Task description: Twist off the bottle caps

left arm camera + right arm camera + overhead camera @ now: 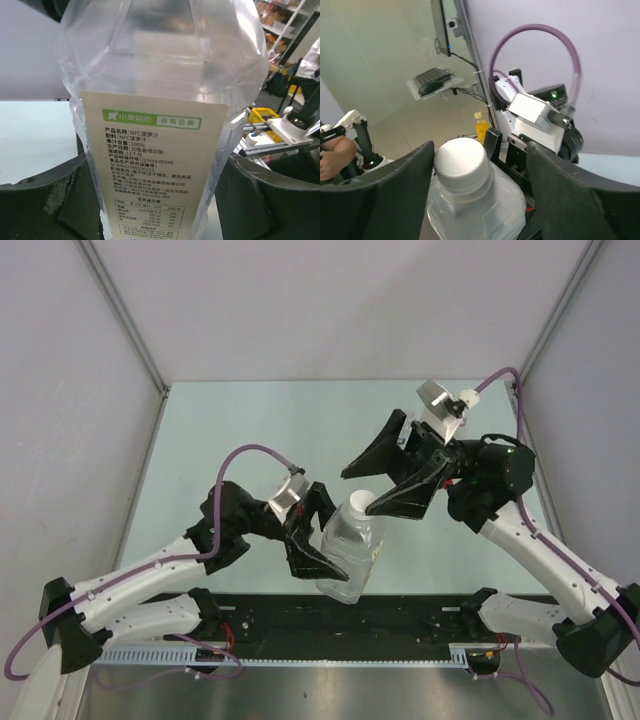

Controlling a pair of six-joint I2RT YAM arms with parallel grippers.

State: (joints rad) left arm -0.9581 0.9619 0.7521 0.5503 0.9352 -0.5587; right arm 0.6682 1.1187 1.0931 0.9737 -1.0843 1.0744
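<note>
My left hand (325, 540) is pinching one of the bottles I can see. In the left wrist view its two fingers (42, 200) press against either side of the clear body, with the label (150, 165) facing the camera. The bottle sits tilted between the arms, over the near part of the tabletop (250, 420), neck pointing towards my right arm. Its base touches nothing.

My right hand (358, 493) is spread around the white cap (360, 502). In the right wrist view the cap stands between the two fingers, close to one and clearly apart from the other, so nothing is gripping it.

The cap looks fully seated on the neck, so I judge this one as not yet unscrewed. It may be partly loosened, but I can't see the threads. No loose caps are in view, and the yellow bottle in the background has its cap on, so all the unscrewing appears to be left.
</note>
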